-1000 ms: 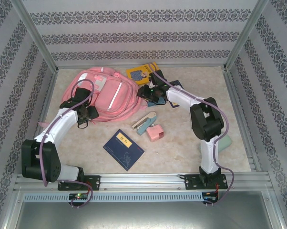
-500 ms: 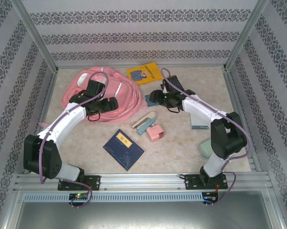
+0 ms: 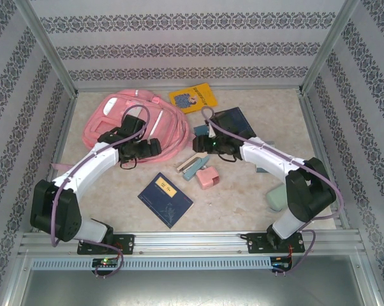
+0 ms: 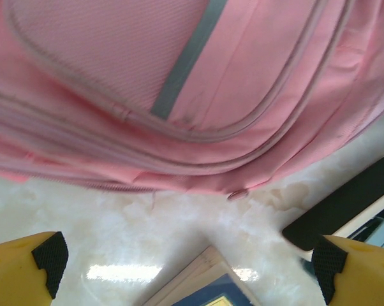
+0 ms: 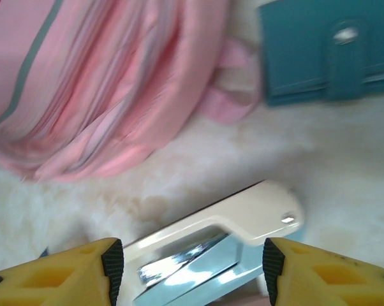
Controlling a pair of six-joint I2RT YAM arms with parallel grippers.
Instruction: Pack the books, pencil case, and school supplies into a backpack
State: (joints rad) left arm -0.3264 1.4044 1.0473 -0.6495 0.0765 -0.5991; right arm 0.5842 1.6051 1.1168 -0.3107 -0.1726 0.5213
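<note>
The pink backpack (image 3: 125,127) lies flat at the back left, and it is seen close up in the left wrist view (image 4: 179,83). My left gripper (image 3: 155,148) hangs open by its front right edge, empty (image 4: 185,261). My right gripper (image 3: 197,145) is open just above the teal-and-beige stapler (image 3: 193,167). In the right wrist view the stapler (image 5: 243,223) lies between the spread fingers (image 5: 189,268). The teal pouch (image 3: 201,131) is behind it. A pink block (image 3: 208,178) sits beside the stapler. The yellow book (image 3: 192,97), two navy books (image 3: 233,121) (image 3: 166,199) and the mint pencil case (image 3: 276,197) lie on the table.
Metal frame posts and patterned walls enclose the marble tabletop (image 3: 243,204). A corner of the near navy book (image 4: 211,290) shows under my left gripper. The backpack's strap (image 5: 233,102) reaches toward the teal pouch (image 5: 326,54).
My right gripper swung toward me, from over the back navy book to above the stapler. My left gripper shifted right along the backpack's front edge.
</note>
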